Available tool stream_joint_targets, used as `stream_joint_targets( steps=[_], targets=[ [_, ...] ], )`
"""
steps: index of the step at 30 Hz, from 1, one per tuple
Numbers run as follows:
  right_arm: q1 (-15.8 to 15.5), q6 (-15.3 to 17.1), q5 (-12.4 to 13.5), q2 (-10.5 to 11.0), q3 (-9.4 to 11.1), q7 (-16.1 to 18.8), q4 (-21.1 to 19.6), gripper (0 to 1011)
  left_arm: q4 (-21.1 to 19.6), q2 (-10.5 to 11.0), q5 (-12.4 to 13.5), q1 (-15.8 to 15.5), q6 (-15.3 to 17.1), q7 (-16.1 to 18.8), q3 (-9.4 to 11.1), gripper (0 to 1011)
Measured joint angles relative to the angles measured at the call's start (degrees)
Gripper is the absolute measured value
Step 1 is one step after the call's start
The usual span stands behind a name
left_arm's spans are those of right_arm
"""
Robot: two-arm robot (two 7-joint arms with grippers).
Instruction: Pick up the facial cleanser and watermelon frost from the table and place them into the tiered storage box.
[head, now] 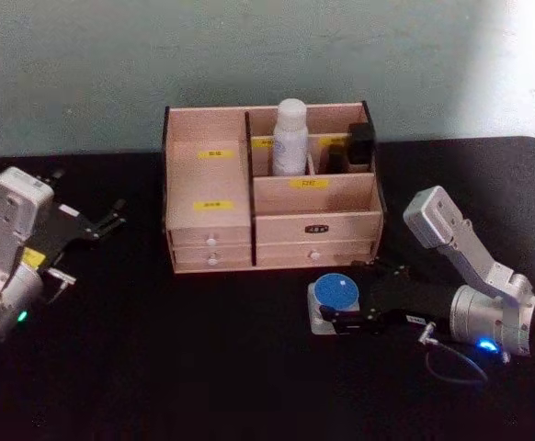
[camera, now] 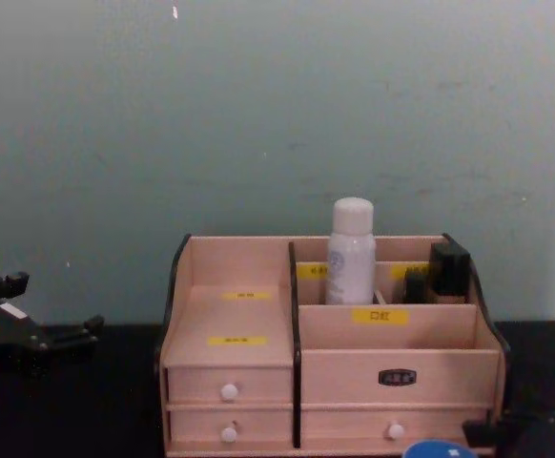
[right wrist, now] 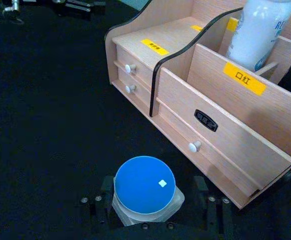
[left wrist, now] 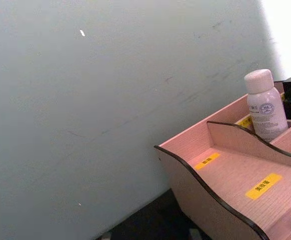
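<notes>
Right tool [right wrist: 151,189] is sitting low on the table [head: 203,367], spread open around the watermelon frost [head: 335,292], 1 finger on each side, a slim gap showing on 1 side. The jar is standing on the table just in front of the tiered storage box [head: 221,230], near its lower right drawer. The facial cleanser [head: 290,138] is standing upright in a rear compartment, beside a dark item [head: 359,145]. Left tool [head: 116,213] is idling open and empty at the table's left.
</notes>
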State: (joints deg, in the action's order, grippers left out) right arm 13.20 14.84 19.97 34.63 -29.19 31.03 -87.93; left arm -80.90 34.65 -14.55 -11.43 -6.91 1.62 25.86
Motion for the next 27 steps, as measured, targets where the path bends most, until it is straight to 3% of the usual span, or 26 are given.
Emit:
stream_joint_targets(
  steps=[14,27],
  targets=[
    [0.03,-0.08,-0.3,-0.09,-0.04,-0.19,0.04,1002,0.0,0.0,0.0,0.0,0.0,0.0,0.0,1001],
    [0.03,-0.06,-0.17,-0.07,0.0,-0.12,0.04,712,0.0,0.0,0.0,0.0,0.0,0.0,0.0,1001]
  ],
)
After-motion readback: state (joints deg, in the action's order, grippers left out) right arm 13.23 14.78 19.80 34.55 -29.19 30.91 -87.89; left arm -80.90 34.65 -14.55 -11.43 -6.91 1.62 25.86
